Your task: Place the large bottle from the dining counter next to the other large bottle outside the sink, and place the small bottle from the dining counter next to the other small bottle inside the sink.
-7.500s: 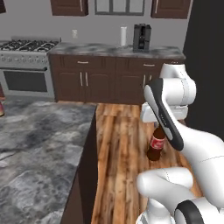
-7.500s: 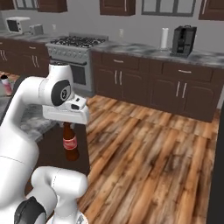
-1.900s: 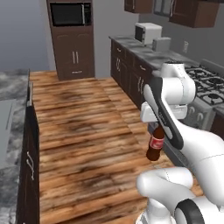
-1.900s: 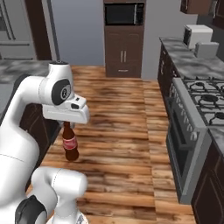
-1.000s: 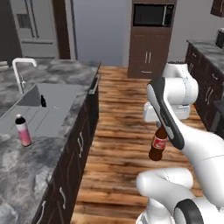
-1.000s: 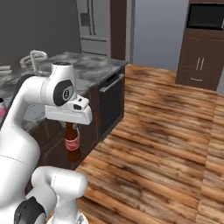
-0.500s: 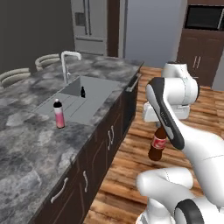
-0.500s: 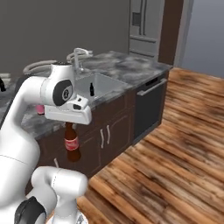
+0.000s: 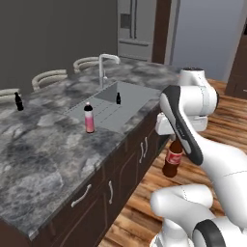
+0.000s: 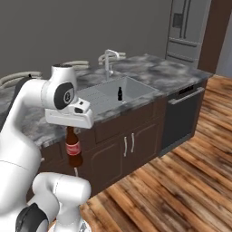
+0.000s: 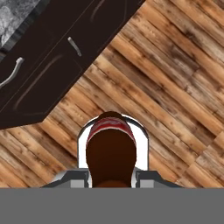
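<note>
My gripper is shut on the neck of the large dark-brown bottle with a red label, which hangs upright over the wood floor in front of the counter cabinets. The right base view shows the gripper and the same large bottle; in the hand view the large bottle is seen from above between my fingers. The other large bottle, pale pink, stands beside the sink basin. A small dark bottle stands inside the sink. Another small dark bottle stands at the countertop's far left.
An arched white faucet rises behind the basin. Stools line the counter's far side. Dark cabinet doors and a dishwasher face the wood floor. A fridge stands at the back.
The whole picture has swung as the base moved: the sink counter now lies closer and more central. The large bottle stays in my shut gripper, held as before.
</note>
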Tool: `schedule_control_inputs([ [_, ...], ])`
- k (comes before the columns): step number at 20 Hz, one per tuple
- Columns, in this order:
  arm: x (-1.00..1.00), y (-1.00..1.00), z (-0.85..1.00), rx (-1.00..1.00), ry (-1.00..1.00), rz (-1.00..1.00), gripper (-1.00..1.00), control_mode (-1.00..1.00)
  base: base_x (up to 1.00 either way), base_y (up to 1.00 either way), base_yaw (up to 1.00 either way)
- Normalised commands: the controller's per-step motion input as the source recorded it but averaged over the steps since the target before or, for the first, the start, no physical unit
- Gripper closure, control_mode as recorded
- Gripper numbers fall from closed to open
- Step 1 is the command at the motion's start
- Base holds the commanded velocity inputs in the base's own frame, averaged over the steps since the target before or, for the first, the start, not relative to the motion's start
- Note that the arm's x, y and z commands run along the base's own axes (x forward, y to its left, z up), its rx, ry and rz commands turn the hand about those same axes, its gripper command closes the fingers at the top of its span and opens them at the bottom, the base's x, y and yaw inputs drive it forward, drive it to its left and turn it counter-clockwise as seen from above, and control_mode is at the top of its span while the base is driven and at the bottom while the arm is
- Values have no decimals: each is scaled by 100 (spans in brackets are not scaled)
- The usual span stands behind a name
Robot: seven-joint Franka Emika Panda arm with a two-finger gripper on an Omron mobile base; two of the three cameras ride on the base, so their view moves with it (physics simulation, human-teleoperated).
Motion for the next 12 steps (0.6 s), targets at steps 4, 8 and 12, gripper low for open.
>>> schedule_control_inputs([
  [4,0,0,0,0,0,0,100,100,14,-4,2],
  [8,0,0,0,0,0,0,100,100,46,-20,16],
  [12,0,0,0,0,0,0,100,100,47,-16,18],
])
